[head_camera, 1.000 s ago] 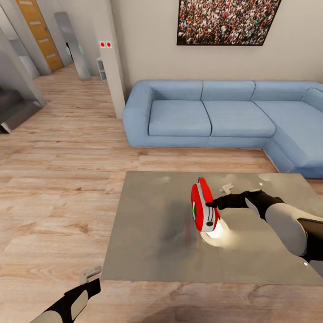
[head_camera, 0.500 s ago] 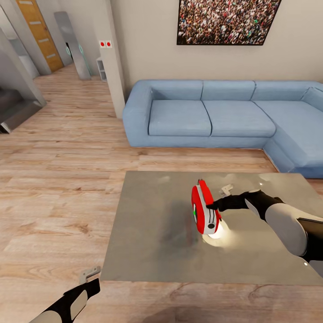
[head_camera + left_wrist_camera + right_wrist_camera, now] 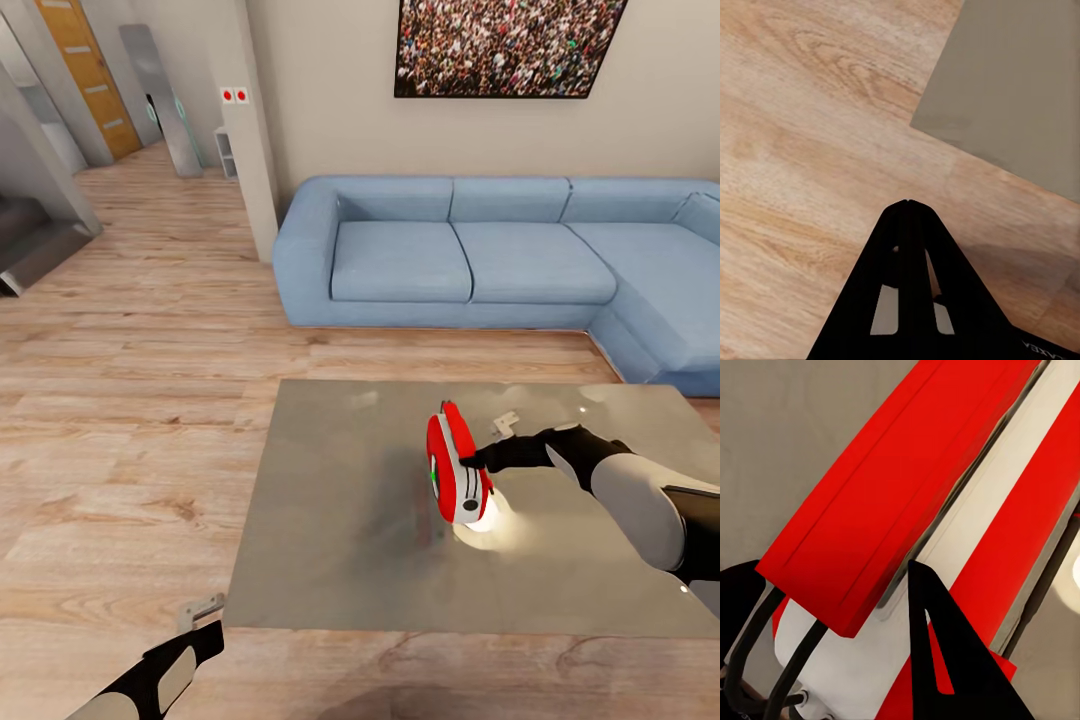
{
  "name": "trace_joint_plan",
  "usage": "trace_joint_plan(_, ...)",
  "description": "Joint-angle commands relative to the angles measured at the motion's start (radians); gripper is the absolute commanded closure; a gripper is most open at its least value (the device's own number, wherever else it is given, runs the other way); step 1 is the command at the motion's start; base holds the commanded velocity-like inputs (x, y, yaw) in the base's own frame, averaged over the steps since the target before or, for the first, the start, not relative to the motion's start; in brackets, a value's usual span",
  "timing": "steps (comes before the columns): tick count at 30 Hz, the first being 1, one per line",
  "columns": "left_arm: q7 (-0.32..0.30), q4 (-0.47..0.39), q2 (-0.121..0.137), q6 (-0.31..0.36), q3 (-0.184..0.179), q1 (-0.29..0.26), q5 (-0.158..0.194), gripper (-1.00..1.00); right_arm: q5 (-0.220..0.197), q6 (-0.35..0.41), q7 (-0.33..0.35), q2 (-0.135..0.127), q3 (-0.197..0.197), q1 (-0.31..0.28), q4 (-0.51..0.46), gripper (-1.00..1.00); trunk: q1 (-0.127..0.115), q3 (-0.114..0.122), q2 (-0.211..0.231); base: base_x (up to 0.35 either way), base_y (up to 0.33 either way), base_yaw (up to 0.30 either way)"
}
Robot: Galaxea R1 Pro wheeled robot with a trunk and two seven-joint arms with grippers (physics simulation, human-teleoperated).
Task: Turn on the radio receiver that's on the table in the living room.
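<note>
You see the small red radio receiver (image 3: 457, 475) with white edge trim held up in your right gripper above the large low table (image 3: 340, 540) with the glossy grey top, in the right half of it. The radio is narrow from your head view and leans a little, with a green light on its left face and a round dark dial near its lower end. A bright white glare lies on the table top just beside its base.

Your right gripper (image 3: 478, 457) reaches from the right and its black tip holds the right side of the radio. In the right wrist view, 1 dark finger (image 3: 945, 660) lies against the red and white body of the radio (image 3: 907, 487).

Your left gripper (image 3: 200, 612) hangs low beside the near left corner of the table, above the light wood plank floor (image 3: 120, 440). In the left wrist view its 2 black fingers (image 3: 907, 225) are pressed together to 1 point, holding nothing.

Behind the table stands the blue corner sofa (image 3: 480, 255), and the crowd picture (image 3: 505, 48) hangs on the beige wall.
</note>
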Motion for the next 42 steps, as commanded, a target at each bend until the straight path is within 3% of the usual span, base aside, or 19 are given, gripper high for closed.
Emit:
trace_joint_plan(1, 0.000, 0.000, 0.000, 0.000, 0.000, 0.000, 0.000, 1.00, -0.004, -0.001, 0.000, 0.000, -0.010, 0.000, 0.001, 1.00, 0.004, -0.003, -0.007, 0.000, 0.000, 0.000)
trace_joint_plan(5, 0.000, 0.000, 0.001, 0.000, 0.000, 0.000, 0.000, 1.00, -0.004, -0.003, 0.000, 0.000, -0.010, 0.000, 0.003, 1.00, 0.019, -0.016, -0.035, 0.000, 0.000, 0.000)
trace_joint_plan(24, 0.000, 0.000, 0.000, 0.000, 0.000, 0.000, 0.000, 1.00, -0.008, -0.035, 0.000, -0.001, -0.011, 0.000, 0.011, 1.00, 0.019, -0.016, -0.035, 0.000, 0.000, 0.000)
trace_joint_plan(38, 0.001, 0.000, 0.000, -0.001, 0.000, 0.000, -0.002, 1.00, -0.010, -0.044, 0.001, -0.002, -0.011, 0.000, 0.011, 1.00, 0.073, -0.060, -0.133, 0.000, 0.000, 0.000)
trace_joint_plan(42, 0.002, 0.000, 0.000, -0.001, 0.000, 0.000, -0.003, 1.00, -0.010, -0.044, 0.001, -0.002, -0.011, 0.000, 0.011, 1.00, 0.073, -0.060, -0.133, 0.000, 0.000, 0.000)
